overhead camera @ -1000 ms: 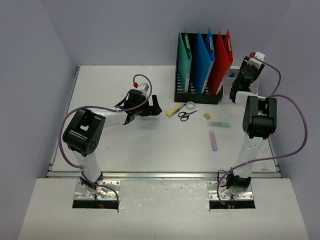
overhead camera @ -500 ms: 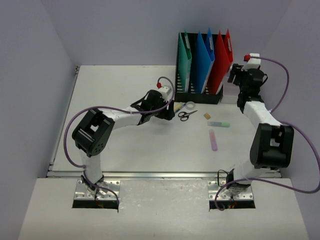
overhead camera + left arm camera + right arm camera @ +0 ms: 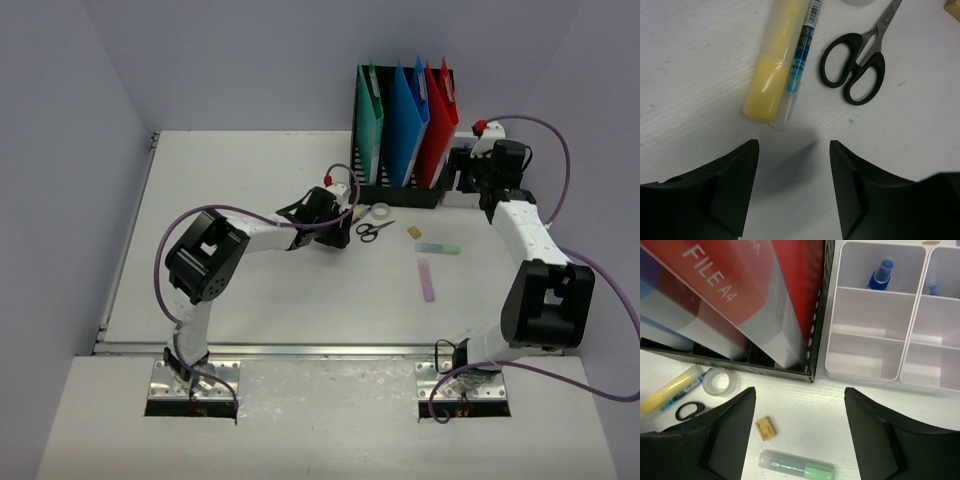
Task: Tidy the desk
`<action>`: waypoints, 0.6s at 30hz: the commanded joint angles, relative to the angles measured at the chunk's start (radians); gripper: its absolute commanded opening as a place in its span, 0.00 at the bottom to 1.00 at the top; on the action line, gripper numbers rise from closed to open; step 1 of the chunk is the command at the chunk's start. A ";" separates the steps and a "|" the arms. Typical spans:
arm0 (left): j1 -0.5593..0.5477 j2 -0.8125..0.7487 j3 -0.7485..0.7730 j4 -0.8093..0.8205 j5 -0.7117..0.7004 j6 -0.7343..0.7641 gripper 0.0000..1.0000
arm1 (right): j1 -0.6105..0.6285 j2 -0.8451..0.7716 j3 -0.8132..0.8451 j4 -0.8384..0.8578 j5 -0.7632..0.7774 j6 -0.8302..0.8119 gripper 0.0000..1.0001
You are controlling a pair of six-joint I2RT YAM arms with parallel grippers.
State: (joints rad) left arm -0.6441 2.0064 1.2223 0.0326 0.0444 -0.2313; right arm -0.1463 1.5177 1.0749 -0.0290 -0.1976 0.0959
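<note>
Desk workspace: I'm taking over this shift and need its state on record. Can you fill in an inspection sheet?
Surface: flat white desk, no spills seen.
Job's things: black mesh file holder holding green, blue and red folders; clear compartment box beside it, blue pen inside.
Clutter: yellow highlighter touching clear blue-ink pen; black-handled scissors, clear tape roll, tan block, green-capped grey marker, purple marker lie loose.
Claws: left claw open, empty, just short of the highlighter; right claw open, empty, facing the holder's corner.
Cables: purple cables loop off both arms.
Surroundings: plain pale walls, nothing else seen.
</note>
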 commanded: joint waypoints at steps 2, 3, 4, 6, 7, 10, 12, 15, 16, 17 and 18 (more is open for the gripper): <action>-0.014 0.052 0.064 0.039 -0.014 -0.018 0.55 | 0.004 -0.024 0.048 -0.030 -0.034 0.032 0.72; -0.016 0.061 0.066 0.053 -0.019 -0.015 0.54 | 0.004 -0.026 0.048 -0.032 -0.038 0.034 0.72; -0.020 0.071 0.070 0.060 -0.024 -0.012 0.53 | 0.004 -0.027 0.048 -0.032 -0.039 0.036 0.72; -0.024 0.090 0.080 0.070 -0.034 -0.003 0.52 | 0.004 -0.029 0.047 -0.032 -0.040 0.038 0.72; -0.025 0.099 0.087 0.073 -0.036 0.000 0.51 | 0.003 -0.030 0.047 -0.033 -0.041 0.037 0.72; -0.026 0.113 0.108 0.072 -0.034 -0.002 0.48 | 0.004 -0.033 0.051 -0.039 -0.045 0.034 0.72; -0.035 0.115 0.112 0.066 -0.023 -0.006 0.45 | 0.003 -0.033 0.051 -0.038 -0.045 0.036 0.71; -0.052 0.110 0.108 0.060 -0.024 -0.008 0.43 | 0.004 -0.031 0.051 -0.038 -0.046 0.038 0.71; -0.060 0.106 0.105 0.060 -0.027 -0.008 0.43 | 0.004 -0.031 0.050 -0.037 -0.048 0.041 0.71; -0.070 0.102 0.101 0.061 -0.031 -0.007 0.42 | 0.004 -0.030 0.050 -0.036 -0.049 0.044 0.71; -0.079 0.101 0.099 0.061 -0.036 -0.006 0.42 | 0.004 -0.029 0.052 -0.036 -0.050 0.046 0.71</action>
State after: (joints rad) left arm -0.6779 2.1052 1.3102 0.0864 0.0135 -0.2370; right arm -0.1463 1.5177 1.0770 -0.0845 -0.2321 0.1256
